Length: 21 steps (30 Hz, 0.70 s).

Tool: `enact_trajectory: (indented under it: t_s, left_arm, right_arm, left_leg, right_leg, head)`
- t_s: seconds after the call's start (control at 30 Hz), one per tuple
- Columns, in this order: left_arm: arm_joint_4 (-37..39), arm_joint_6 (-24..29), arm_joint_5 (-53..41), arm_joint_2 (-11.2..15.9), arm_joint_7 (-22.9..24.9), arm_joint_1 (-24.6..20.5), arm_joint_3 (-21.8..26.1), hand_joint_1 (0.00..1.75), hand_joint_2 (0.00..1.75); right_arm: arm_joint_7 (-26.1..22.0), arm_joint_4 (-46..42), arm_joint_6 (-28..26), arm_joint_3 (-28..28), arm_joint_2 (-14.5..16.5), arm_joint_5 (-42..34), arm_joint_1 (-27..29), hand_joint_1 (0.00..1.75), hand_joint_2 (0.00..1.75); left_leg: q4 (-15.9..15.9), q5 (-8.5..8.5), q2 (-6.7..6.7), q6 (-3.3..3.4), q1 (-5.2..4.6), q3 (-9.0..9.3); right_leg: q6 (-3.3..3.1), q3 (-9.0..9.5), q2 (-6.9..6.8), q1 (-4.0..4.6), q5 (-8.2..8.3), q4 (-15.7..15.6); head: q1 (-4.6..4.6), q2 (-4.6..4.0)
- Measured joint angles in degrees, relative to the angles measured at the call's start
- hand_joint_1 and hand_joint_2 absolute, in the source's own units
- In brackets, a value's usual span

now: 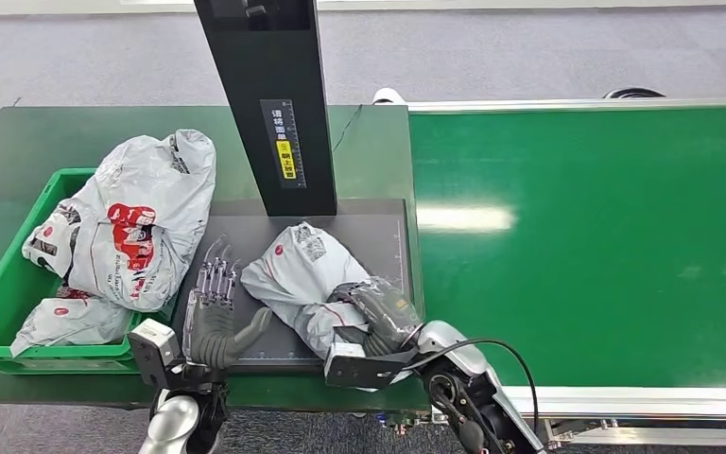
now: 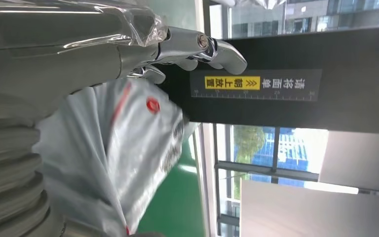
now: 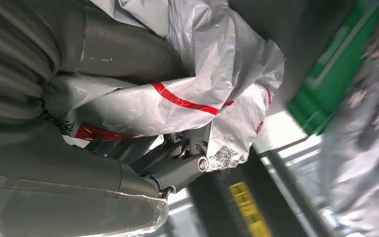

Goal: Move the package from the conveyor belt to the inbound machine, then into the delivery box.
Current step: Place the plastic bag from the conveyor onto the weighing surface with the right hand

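Partly package-hidden right hand [image 1: 378, 317] fingers

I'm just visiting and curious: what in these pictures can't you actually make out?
- Head view: the bottom of the green bin, buried under packages.
- Head view: the right hand fingers under the grey package on the dark platform.
- Head view: the black column, top cut off.
- Right wrist view: the bin, blurred.
- Left wrist view: label print, too small.
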Motion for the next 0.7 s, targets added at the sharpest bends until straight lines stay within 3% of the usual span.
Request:
enact_trajectory:
  t_s: [0.63, 0.67, 0.7]
  left_arm:
    - [0.01, -0.94, 0.02, 0.64, 0.32, -0.05, -0.88, 0.00, 1.75]
    - [0.04, -1.06, 0.03, 0.67, 0.34, -0.08, -1.05, 0.00, 1.75]
    - [0.12, -1.19, 0.03, 0.70, 0.38, -0.13, -1.24, 0.00, 1.75]
  right_arm:
    - [-0.92, 7.11, -2.04, 4.58, 1.06, -1.62, -4.52, 1.75, 1.75]
    - [-0.80, 7.72, -2.43, 4.62, 1.15, -1.74, -4.89, 1.68, 1.75]
    - [-0.48, 8.47, -3.17, 4.64, 1.27, -1.78, -5.30, 1.25, 1.75]
  left_leg:
    - [0.00, 0.00, -0.01, 0.00, 0.00, 0.00]
    - [0.00, 0.00, -0.01, 0.00, 0.00, 0.00]
    - [0.00, 0.00, -0.01, 0.00, 0.00, 0.00]
  right_leg:
    - [0.00, 0.00, -0.02, 0.00, 0.00, 0.00]
    - [0.00, 0.00, -0.02, 0.00, 0.00, 0.00]
    - [0.00, 0.00, -0.02, 0.00, 0.00, 0.00]
  head:
    - [0.00, 0.00]
    - [0.01, 0.00]
    - [0.00, 0.00]
